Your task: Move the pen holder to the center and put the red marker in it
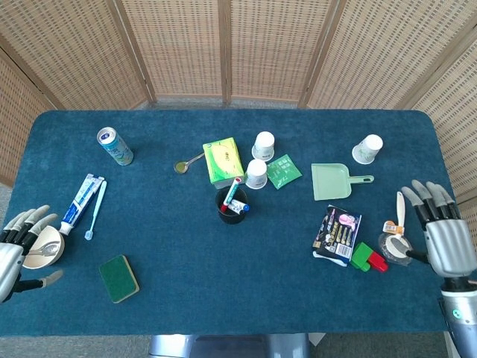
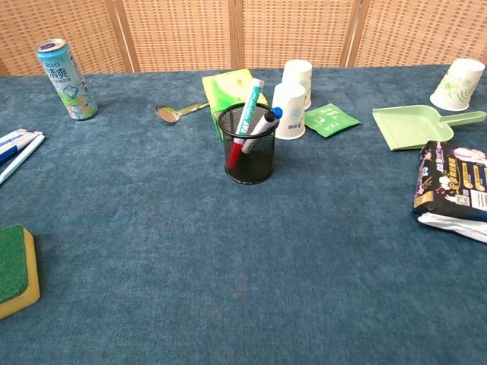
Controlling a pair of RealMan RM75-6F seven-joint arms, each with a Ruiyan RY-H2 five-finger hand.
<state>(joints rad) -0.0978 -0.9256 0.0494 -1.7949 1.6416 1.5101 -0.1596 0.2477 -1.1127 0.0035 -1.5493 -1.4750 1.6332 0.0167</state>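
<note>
Standing upright near table centre, black mesh pen holder (image 2: 246,153) has red marker (image 2: 236,152) in it w/ two other pens. Right hand (image 1: 446,233) at right table edge, fingers spread, holding nothing. Left hand (image 1: 16,250) at left edge, likewise spread and empty.

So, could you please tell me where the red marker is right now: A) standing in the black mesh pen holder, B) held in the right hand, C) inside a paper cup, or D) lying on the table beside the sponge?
A: the red marker stands tilted inside the black mesh pen holder, alongside other pens, and neither hand is near it.
</note>
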